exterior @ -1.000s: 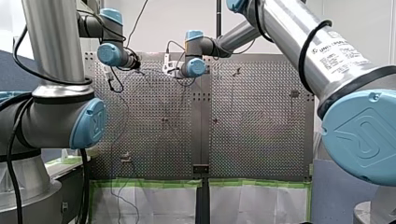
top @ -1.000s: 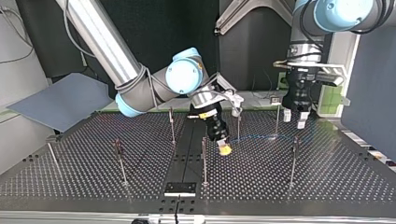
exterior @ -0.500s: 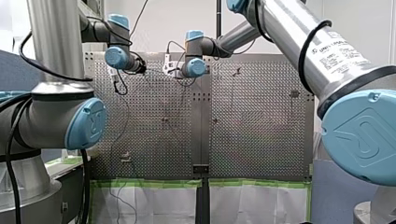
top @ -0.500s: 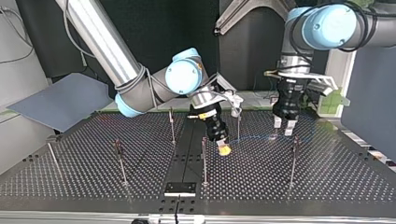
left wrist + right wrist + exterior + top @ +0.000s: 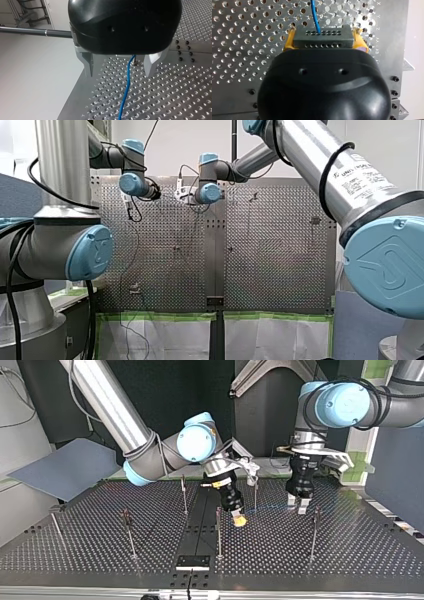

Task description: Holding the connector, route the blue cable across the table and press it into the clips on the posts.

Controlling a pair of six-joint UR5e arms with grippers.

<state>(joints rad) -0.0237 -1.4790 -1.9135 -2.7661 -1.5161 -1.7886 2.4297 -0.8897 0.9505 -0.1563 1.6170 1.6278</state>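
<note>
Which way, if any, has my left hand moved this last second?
Yes. In the top view my left hand came down and leftward, to beside the top of the rightmost post.

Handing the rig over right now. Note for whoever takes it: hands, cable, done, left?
Right hand: shut on the connector, held between yellow pads.
Left hand: open, fingers either side of the blue cable, not gripping it.
Cable: runs low over the perforated table from the connector to the left hand.
Done: connector grasped, cable strung between the hands.
Left: I cannot see the cable seated in any clip on the posts, so the pressing-in probably all remains.
</note>
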